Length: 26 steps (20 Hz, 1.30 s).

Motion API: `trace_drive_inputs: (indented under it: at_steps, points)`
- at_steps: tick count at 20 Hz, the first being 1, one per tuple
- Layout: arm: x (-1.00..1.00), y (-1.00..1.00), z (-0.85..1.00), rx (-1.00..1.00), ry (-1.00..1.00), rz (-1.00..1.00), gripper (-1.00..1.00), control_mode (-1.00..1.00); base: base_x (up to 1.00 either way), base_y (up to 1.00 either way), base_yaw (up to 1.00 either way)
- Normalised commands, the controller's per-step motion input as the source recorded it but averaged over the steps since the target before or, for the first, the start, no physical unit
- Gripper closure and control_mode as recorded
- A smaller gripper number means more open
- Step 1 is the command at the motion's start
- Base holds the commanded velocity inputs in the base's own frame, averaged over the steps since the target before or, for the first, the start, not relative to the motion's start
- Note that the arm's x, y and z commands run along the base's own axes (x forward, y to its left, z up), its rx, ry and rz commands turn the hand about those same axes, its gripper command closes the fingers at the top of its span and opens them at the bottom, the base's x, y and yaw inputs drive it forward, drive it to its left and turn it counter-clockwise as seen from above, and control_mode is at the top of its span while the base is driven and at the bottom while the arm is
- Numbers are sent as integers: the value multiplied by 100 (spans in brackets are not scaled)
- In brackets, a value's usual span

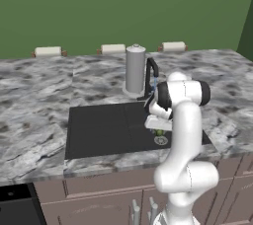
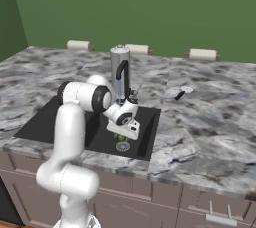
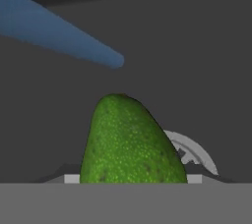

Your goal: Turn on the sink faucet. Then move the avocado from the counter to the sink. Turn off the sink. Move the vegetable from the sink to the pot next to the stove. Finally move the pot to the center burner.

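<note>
The avocado (image 3: 130, 144) stands dark green and speckled right in front of the hand camera. My gripper (image 1: 159, 130) (image 2: 121, 135) is shut on it and holds it low inside the black sink (image 1: 99, 125) (image 2: 45, 122), just above the silver drain (image 1: 161, 140) (image 2: 122, 146) (image 3: 194, 153). The avocado (image 1: 159, 133) (image 2: 121, 138) peeks out under the hand. Behind the hand rises the black gooseneck sink faucet (image 1: 150, 71) (image 2: 121, 74), and a blue stream of water (image 3: 59, 36) (image 2: 119, 91) runs from it. The pot and the stove are out of view.
A tall grey canister (image 1: 135, 68) (image 2: 116, 62) stands on the marbled counter (image 1: 34, 91) (image 2: 210, 117) beside the faucet. Three white rolls (image 1: 112, 49) line the back edge. A small silver utensil (image 2: 181, 91) lies to the right of the sink.
</note>
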Motion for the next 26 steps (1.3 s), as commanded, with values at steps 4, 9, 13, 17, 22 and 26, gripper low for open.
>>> trace_drive_inputs:
  at_steps: [4,9,13,17,22,26]
  points:
    - [10,0,-35,0,0,0,100,-100,0,0,0]
    - [1,0,-21,0,-1,0,-100,-100,0,0,0]
    - [0,0,4,0,-10,0,-100,-100,0,0,0]
    - [-6,0,24,0,-10,0,-100,-100,0,0,0]
    - [-7,0,32,-5,-7,-1,-100,-100,0,0,0]
    - [-1,-1,47,-1,-7,0,-100,-100,0,0,0]
